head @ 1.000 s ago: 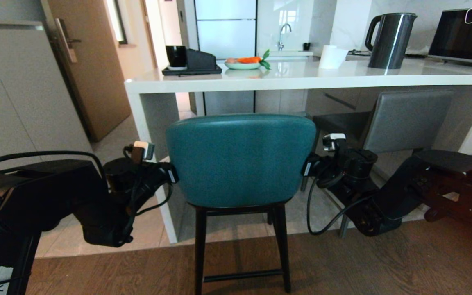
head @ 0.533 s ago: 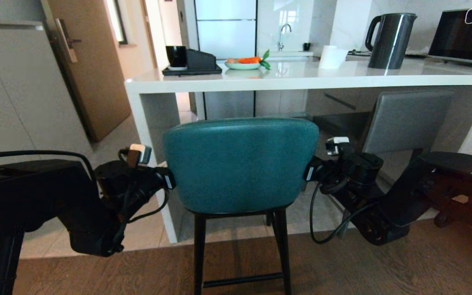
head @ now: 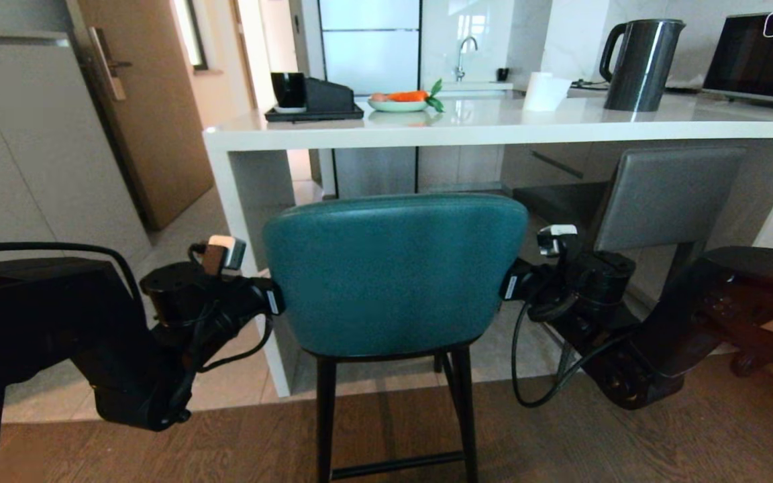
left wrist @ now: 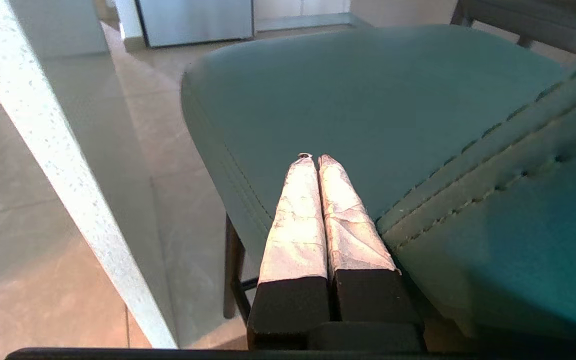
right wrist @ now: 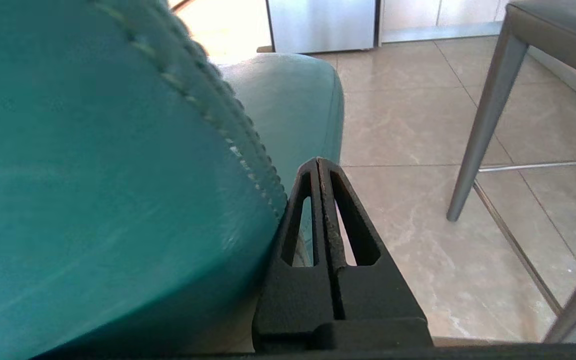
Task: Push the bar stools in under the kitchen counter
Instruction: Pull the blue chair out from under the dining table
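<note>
Left gripper (left wrist: 313, 157) pressed against left edge of teal stool's (head: 393, 272) rounded back, wrapped fingers (left wrist: 295, 225) closed tight together, nothing between them, tips lying over the seat's left side. Teal stool centred in the near foreground, just right of the worktop's (head: 494, 131) white side panel (head: 242, 201), seat not yet fully under the slab. Right gripper (right wrist: 319, 161) set against the right edge of the same back, black fingers (right wrist: 353, 225) likewise closed and empty. Grey stool (head: 668, 194) farther right, seat tucked beneath the worktop. Up on the worktop: black tray (head: 313, 114), plate with carrot (head: 400, 102), paper roll (head: 544, 92), kettle (head: 641, 64).
</note>
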`<state>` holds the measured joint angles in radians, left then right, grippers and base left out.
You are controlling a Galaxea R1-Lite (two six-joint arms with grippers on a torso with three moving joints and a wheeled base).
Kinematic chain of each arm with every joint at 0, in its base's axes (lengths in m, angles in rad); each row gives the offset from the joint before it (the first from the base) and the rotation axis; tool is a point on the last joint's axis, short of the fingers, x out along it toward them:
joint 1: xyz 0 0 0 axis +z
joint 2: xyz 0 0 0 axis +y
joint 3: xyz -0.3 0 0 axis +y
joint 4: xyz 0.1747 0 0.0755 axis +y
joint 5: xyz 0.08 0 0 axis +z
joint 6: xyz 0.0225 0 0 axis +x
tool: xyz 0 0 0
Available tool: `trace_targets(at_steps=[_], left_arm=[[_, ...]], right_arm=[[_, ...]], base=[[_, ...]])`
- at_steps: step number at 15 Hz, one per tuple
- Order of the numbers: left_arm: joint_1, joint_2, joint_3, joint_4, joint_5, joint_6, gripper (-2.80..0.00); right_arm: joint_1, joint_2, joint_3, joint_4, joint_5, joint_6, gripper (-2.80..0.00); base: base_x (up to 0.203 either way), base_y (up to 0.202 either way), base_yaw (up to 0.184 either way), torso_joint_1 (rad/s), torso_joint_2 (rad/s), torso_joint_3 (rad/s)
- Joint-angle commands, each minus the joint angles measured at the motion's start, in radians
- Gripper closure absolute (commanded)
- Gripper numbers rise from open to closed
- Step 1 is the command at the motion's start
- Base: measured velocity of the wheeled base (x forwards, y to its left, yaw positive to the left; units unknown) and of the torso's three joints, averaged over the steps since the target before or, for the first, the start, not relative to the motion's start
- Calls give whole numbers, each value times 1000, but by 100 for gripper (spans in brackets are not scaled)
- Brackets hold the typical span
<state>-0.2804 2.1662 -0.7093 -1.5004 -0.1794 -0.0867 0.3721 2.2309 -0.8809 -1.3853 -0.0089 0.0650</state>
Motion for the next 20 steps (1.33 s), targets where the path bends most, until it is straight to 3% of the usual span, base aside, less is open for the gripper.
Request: trace_targets(at_steps=[1,6,15,17,20], left_arm=[[-124,-66,56,-30,1,-6,0],[-144,-149,157,-30,3,-8,0],[-128,-188,248,-30,70,-15,0],[-116,-189,263,-30,97,-15,0],[-93,-189,281,-30,166,-15,0]], right_arm=[[101,-46,46,-18,-1,1,0],[163,-104,140,-62,-34,1,0],[300,-235,312,-93,-71,1,0],[280,-216,335,-120,-70,8,0],[168,-213,344,-143,-39,17,0]], base=[[0,0,0,0,0,0],[0,0,0,0,0,0],[0,0,0,0,0,0],[0,0,0,0,0,0],[0,0,0,0,0,0]])
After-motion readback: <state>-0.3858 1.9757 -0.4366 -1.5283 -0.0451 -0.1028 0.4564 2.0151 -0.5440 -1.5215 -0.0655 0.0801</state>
